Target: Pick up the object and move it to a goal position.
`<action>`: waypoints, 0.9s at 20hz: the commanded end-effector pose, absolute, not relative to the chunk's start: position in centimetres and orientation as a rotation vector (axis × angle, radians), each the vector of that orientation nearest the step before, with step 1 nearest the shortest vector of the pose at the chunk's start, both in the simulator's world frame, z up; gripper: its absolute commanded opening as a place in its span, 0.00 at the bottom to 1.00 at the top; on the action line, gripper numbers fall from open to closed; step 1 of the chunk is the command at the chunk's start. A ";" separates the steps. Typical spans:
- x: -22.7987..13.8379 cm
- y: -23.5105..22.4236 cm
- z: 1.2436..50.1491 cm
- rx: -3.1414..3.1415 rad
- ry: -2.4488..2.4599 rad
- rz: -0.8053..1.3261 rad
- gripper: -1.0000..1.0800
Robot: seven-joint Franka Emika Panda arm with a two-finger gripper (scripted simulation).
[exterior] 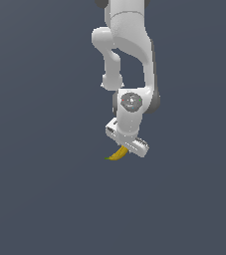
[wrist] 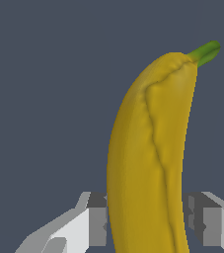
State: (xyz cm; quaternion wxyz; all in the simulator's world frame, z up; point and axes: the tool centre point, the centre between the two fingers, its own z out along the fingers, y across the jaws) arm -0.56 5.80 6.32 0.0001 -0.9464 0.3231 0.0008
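The object is a small curved yellow banana (exterior: 117, 154) with a greenish tip. In the exterior view it sticks out below and to the exterior view's left of my white gripper (exterior: 126, 144), which covers its other end. In the wrist view the banana (wrist: 148, 163) fills the middle, its green stem (wrist: 206, 51) pointing away, and my two fingers (wrist: 97, 220) stand tight against its sides. The gripper is shut on the banana. Whether the banana rests on the surface or hangs just above it I cannot tell.
The white arm (exterior: 129, 55) comes down from the top middle of the exterior view. Around it is a plain dark blue-grey surface (exterior: 45, 189) with no other objects in view.
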 end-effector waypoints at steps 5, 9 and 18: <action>-0.5 3.8 12.3 -2.971 1.016 -0.001 0.00; -0.4 2.3 16.9 -2.971 1.017 -0.001 0.00; -0.2 -1.0 27.4 -2.971 1.018 0.000 0.00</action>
